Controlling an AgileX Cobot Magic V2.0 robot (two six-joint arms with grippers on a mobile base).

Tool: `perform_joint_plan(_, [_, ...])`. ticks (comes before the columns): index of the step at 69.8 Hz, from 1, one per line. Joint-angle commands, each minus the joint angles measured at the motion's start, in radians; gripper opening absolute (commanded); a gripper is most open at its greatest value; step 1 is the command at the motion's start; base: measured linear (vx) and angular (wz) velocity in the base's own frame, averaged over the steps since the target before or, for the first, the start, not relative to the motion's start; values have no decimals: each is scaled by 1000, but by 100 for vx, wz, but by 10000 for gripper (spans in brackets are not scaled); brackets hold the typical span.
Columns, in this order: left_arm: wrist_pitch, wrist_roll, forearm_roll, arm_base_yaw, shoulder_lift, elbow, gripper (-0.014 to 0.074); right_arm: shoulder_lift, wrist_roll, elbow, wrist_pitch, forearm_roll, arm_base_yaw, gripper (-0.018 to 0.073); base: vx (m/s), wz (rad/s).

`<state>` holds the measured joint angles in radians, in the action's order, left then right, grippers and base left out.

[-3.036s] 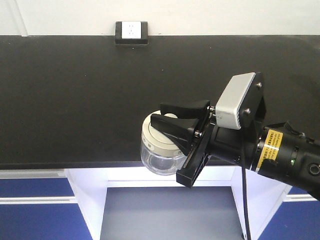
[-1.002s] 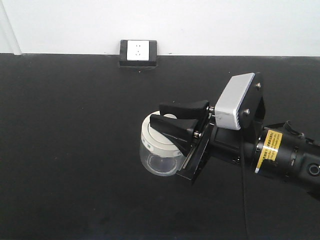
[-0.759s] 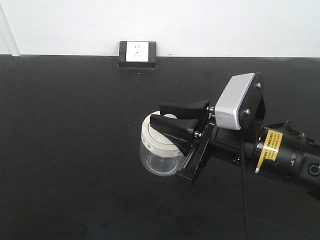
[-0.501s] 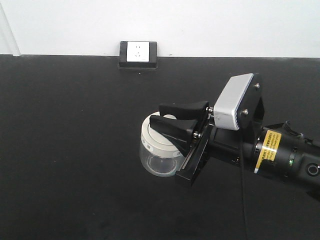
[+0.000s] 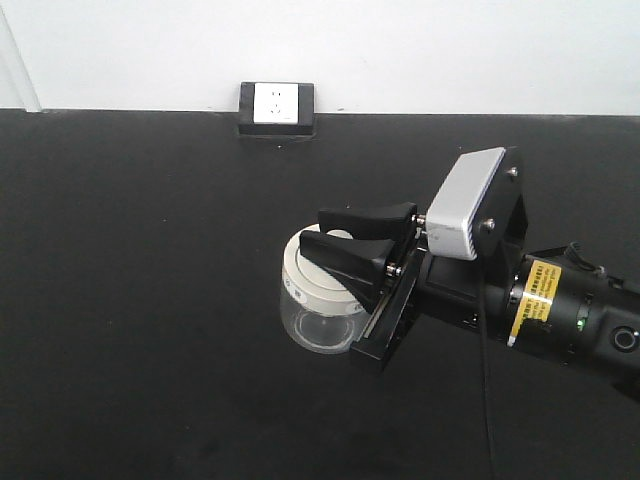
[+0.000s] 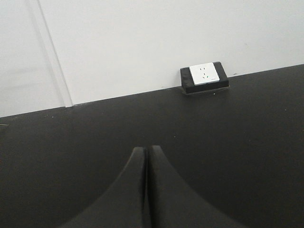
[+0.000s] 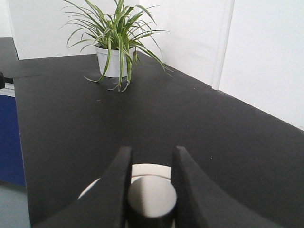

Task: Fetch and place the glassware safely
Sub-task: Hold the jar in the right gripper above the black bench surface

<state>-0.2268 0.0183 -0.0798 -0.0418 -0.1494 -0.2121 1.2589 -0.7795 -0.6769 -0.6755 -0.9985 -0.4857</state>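
The glassware (image 5: 314, 312) is a squat clear jar with a cream-white lid, seen in the front view over the black countertop (image 5: 140, 300). My right gripper (image 5: 314, 227) is shut on the lid's knob, one finger on each side. In the right wrist view the knob (image 7: 152, 195) sits between the two black fingers (image 7: 118, 180), with the lid (image 7: 148, 169) showing behind it. Whether the jar touches the counter I cannot tell. My left gripper (image 6: 146, 149) is shut with nothing in it, above bare countertop.
A white wall socket in a black frame (image 5: 278, 104) sits at the counter's back edge, also in the left wrist view as the socket (image 6: 204, 75). A potted spider plant (image 7: 114, 52) stands at the counter's far end. A blue cabinet (image 7: 9, 137) lies beyond the counter's edge.
Three seconds ago the counter's front edge and the cabinets below were in view; now countertop fills the frame. Over the last second the jar and right gripper barely shifted.
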Motion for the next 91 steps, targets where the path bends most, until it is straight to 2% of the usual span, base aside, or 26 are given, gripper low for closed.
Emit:
perform_joint_plan(1, [71, -4, 3, -4, -14, -29, -7, -24, 3, -32, -71, 45, 2, -3, 0, 0])
perform_joint_plan(91, [71, -4, 3, -4, -14, -29, -7, -24, 3, -32, -86, 45, 2, -3, 0, 0])
